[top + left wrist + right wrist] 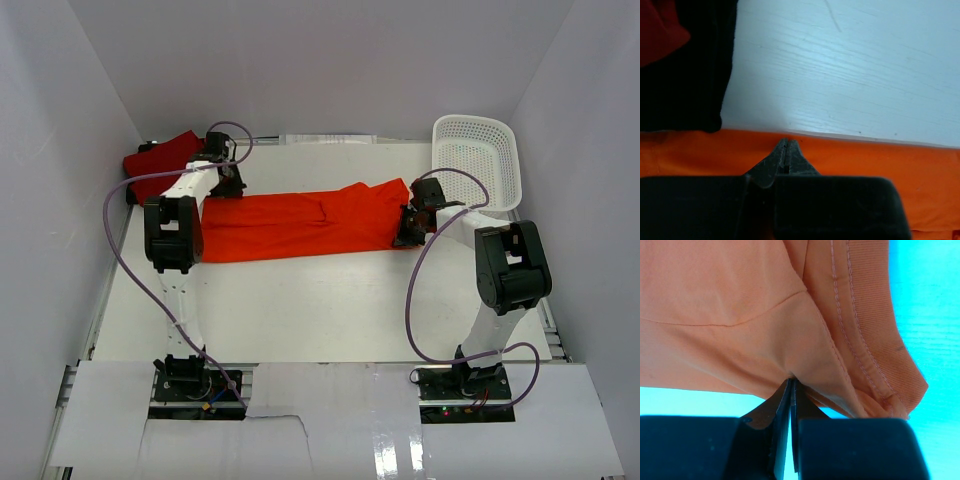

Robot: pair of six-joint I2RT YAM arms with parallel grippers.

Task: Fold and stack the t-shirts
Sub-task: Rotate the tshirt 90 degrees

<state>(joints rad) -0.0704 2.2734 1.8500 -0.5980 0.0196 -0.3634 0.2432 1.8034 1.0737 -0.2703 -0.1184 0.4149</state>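
Black t-shirt (685, 75) cut off at left; crimson t-shirt (657, 30) seemingly blurred.

The orange t-shirt (300, 222) is matt knit cloth, soft and creased, with a fine rib and double-stitched hems. The crimson t-shirt (160, 155) and black t-shirt (685, 75) show the same dull cloth. The left claw (786, 144) and right claw (791, 384) have dark, matt, slightly scuffed fingers on smooth black plastic housings. The counter (850, 65) is white-painted wood with visible grain and a faint sheen. The basket (474, 122) is white perforated plastic, lightly glossy.
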